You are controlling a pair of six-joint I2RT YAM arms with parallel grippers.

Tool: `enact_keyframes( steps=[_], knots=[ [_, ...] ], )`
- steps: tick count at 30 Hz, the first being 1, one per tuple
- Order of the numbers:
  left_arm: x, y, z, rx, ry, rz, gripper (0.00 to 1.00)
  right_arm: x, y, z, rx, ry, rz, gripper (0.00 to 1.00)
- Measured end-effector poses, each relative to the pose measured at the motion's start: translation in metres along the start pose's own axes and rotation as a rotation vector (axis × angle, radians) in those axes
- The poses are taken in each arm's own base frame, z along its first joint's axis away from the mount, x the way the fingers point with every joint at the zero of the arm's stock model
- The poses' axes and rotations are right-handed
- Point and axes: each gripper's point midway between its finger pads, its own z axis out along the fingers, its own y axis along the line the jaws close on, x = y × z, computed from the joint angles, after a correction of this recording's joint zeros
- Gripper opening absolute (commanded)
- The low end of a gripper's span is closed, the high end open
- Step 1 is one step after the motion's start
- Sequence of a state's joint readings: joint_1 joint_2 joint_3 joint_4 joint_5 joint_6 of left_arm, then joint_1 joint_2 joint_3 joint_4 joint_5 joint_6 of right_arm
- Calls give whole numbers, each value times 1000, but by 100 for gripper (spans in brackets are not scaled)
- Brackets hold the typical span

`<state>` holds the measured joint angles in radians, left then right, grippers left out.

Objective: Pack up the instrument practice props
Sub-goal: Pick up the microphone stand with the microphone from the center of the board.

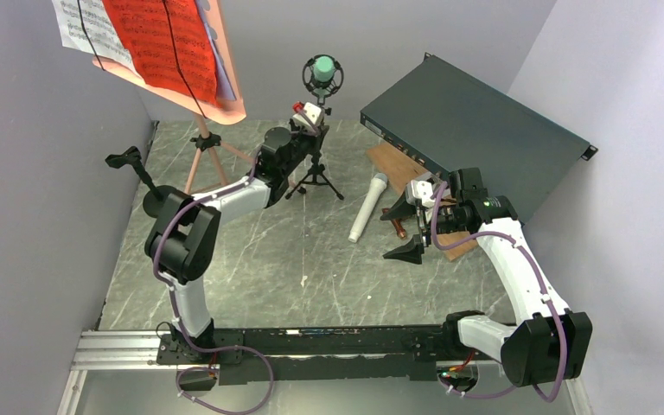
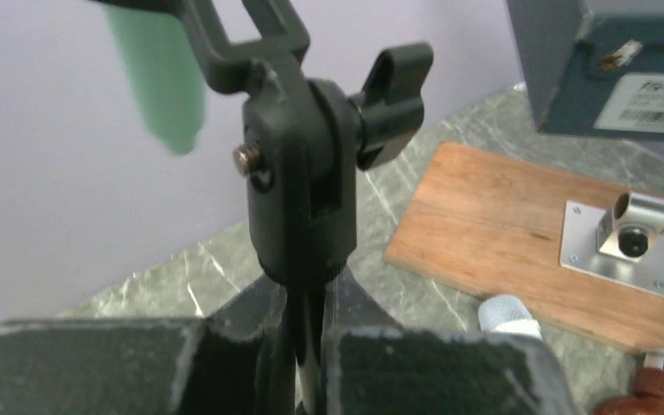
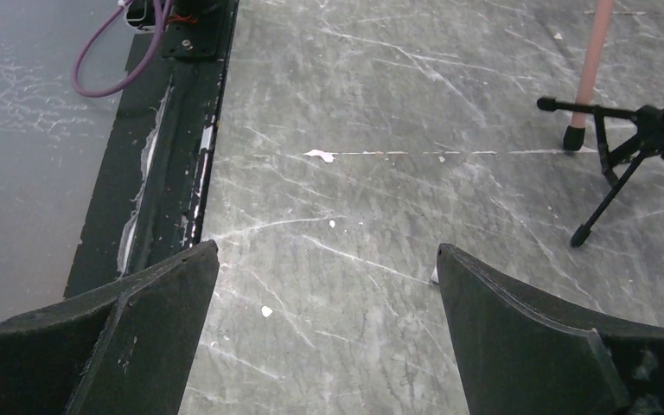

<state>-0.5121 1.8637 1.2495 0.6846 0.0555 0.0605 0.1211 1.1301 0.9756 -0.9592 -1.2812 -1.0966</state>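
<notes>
A green microphone [image 1: 322, 73] sits upright in a black tripod mount [image 1: 316, 179] at the back middle. My left gripper [image 1: 309, 131] is shut on that mount's thin stem, just under the swivel joint [image 2: 303, 173]; the wrist view shows both pads [image 2: 432, 372] pressed on the stem. A white microphone [image 1: 368, 207] lies on the table. A second black mount [image 1: 131, 162] stands at far left. The pink tripod [image 1: 206, 145] holds white, red and lavender pages [image 1: 160, 39]. My right gripper [image 1: 404, 232] is open and empty, just right of the white microphone.
A large dark green box [image 1: 475, 138] lies at the back right. A brown wooden board [image 2: 519, 233] with a metal bracket [image 2: 627, 232] lies in front of it. The black rail [image 3: 169, 147] runs along the near edge. Purple walls close both sides.
</notes>
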Motion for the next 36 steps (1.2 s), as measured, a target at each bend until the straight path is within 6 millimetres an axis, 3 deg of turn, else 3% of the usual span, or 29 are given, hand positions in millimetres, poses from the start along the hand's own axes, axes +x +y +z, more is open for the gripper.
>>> enact_keyframes(
  steps=[6, 11, 17, 26, 31, 36],
  knots=[
    [-8, -10, -3, 40, -18, -4, 0, 0, 0, 0, 1, 2, 0, 100],
    [-13, -18, -21, 60, 10, 28, 0, 1, 0, 0, 1, 2, 0, 100],
    [-22, -42, -60, 154, 45, -16, 0, 1, 0, 0, 1, 2, -1, 100],
    [-58, -72, -128, 303, 31, -138, 0, 1, 0, 0, 1, 2, 0, 100],
    [-72, -102, -167, 456, 32, -235, 0, 1, -1, 0, 2, 0, -4, 100],
    [-72, -131, -192, 571, 56, -331, 0, 1, -1, 2, -4, -9, -6, 100]
  ],
)
